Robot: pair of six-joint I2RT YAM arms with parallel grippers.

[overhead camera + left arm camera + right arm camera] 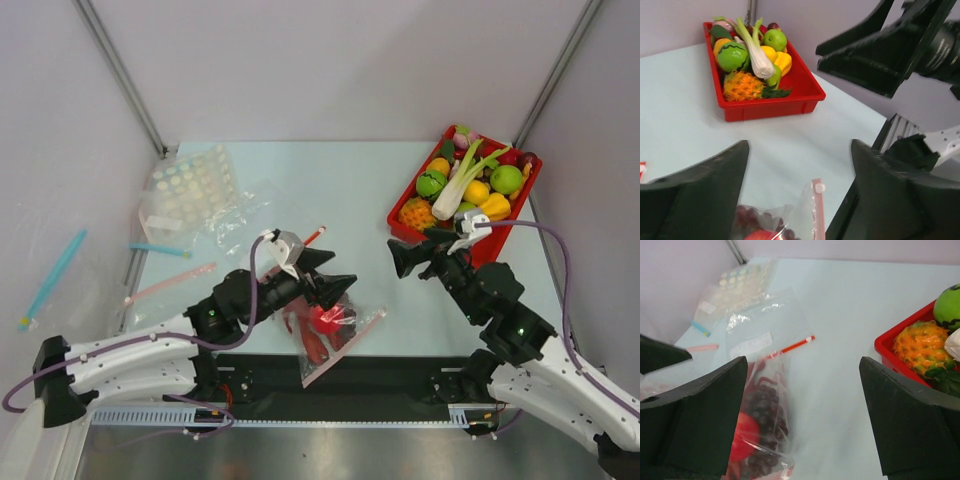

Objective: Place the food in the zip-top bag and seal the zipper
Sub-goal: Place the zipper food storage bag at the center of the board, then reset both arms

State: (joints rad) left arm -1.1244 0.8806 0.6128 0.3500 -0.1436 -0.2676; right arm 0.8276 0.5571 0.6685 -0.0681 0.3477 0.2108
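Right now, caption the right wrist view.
Open right tool faces clear crinkly zip-top bag holding red ball fruit and purple grapes.

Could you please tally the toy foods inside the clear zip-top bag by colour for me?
Red: 2 (crayfish, round fruit)
Dark purple: 1 (grape bunch)
Total: 3, all inside the zip-top bag

Your two arms meet nose to nose near the middle, jaws parted.
Your left arm (150,352) stretches rightward from its near-left base, and the left gripper (336,272) points right with its fingers (700,185) spread wide. Your right arm (520,340) angles in from the near right. The right gripper (398,258) points left, equally wide, near the other but not touching it.
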